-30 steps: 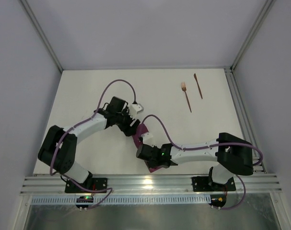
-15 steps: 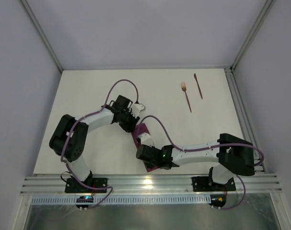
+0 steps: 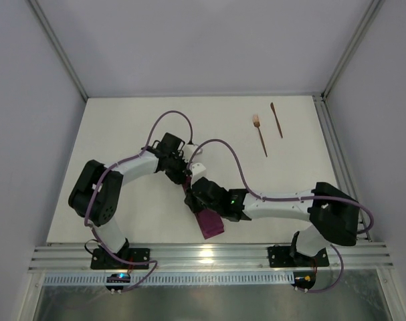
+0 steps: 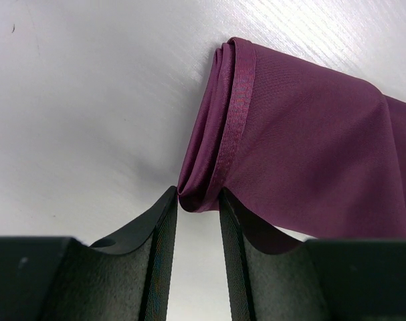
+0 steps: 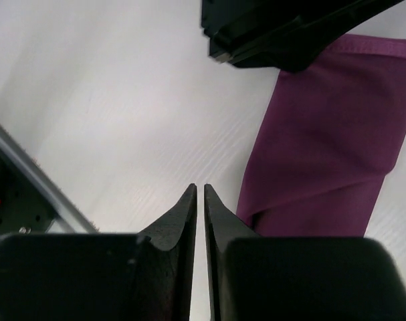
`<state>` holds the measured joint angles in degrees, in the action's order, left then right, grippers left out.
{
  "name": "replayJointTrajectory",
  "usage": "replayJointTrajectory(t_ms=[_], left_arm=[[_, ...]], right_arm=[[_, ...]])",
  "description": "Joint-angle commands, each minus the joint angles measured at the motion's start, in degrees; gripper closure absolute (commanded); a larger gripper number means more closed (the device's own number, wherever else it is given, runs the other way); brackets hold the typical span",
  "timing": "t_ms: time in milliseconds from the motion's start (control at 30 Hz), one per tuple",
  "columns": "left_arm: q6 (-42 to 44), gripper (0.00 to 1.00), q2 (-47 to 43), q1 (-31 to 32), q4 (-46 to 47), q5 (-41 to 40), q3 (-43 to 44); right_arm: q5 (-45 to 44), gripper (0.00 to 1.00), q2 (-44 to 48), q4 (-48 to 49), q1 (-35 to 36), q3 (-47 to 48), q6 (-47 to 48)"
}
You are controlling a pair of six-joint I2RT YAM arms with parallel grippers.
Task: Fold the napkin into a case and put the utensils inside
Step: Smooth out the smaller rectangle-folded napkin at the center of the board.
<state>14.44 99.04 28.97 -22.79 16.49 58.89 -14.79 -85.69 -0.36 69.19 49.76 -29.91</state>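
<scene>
left wrist view: left claw [image 4: 197, 200] part open at folded napkin [image 4: 303, 134] corner.

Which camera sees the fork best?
The top external view: the fork lies whole, though small, beside the knife. Neither wrist camera shows it; both look at the purple napkin.

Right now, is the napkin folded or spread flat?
Folded. The napkin lies as a narrow oblong, several layers stacked at its hemmed edge, which the left gripper has yet to pinch.
</scene>
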Motion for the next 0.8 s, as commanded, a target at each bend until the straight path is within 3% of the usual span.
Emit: replayJointTrajectory(t_ms=[0,100,400,767], left_arm=[[0.94,0.66,-1.66,0.03,0.37,-0.23,-0.01],[0.51,0.66,-1.66,0.03,0.46,-0.58,0.08],[0.5,0.7,-1.31,0.03,1.78,-3.13,0.52],[0.33,0.69,-2.27,0.03,2.04,-3.57,0.43]], right_arm=[[4.93,0.89,-5.61,13.27,-4.4,-1.59,2.05],[6.08,0.96,-9.21,16.09,-6.78,-3.34,0.74],[11.01,0.96,-12.13,24.53,-6.35,-13.71,-7.44],[6.26,0.96,-7.39,7.94,-1.6,-5.2,-0.58]])
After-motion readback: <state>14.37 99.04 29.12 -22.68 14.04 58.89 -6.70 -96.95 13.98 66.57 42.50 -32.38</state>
